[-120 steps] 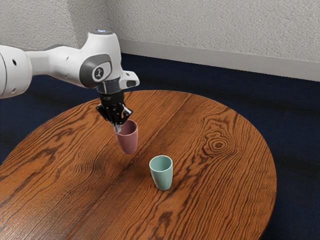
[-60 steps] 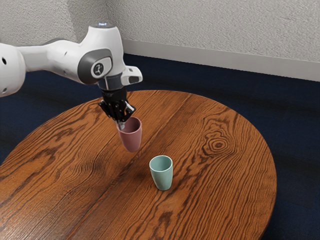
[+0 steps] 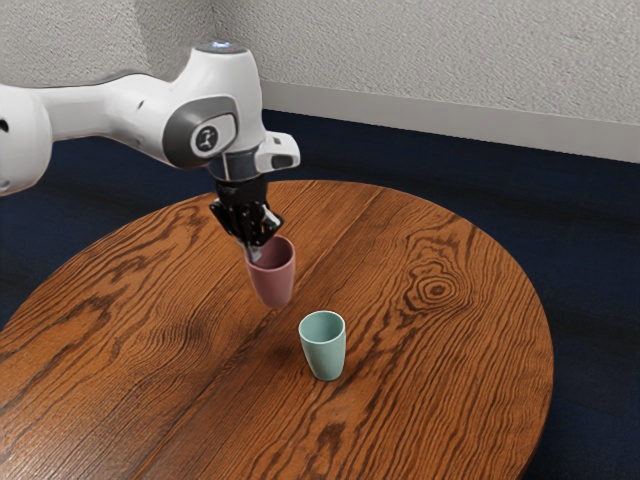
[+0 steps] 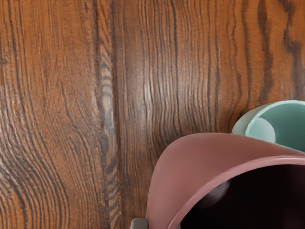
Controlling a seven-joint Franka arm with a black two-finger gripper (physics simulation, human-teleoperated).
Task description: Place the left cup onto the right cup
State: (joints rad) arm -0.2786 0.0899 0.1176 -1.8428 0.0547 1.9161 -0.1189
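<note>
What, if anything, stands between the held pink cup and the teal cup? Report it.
Nothing visible does. The claw grips the pink cup by its rim, lifted off the table. Only bare wood lies between it and the teal cup, which stands upright, mouth open, apart from it.

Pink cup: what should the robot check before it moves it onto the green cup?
1. The fingers grip the pink cup by its rim: ok.
2. The pink cup is off the table: ok.
3. The green cup stands upright: ok.
4. The pink cup is straight above the green cup: not ok, it hangs toward the exterior view's left.
5. The pink cup is high enough to clear the green cup: cannot tell.
</note>
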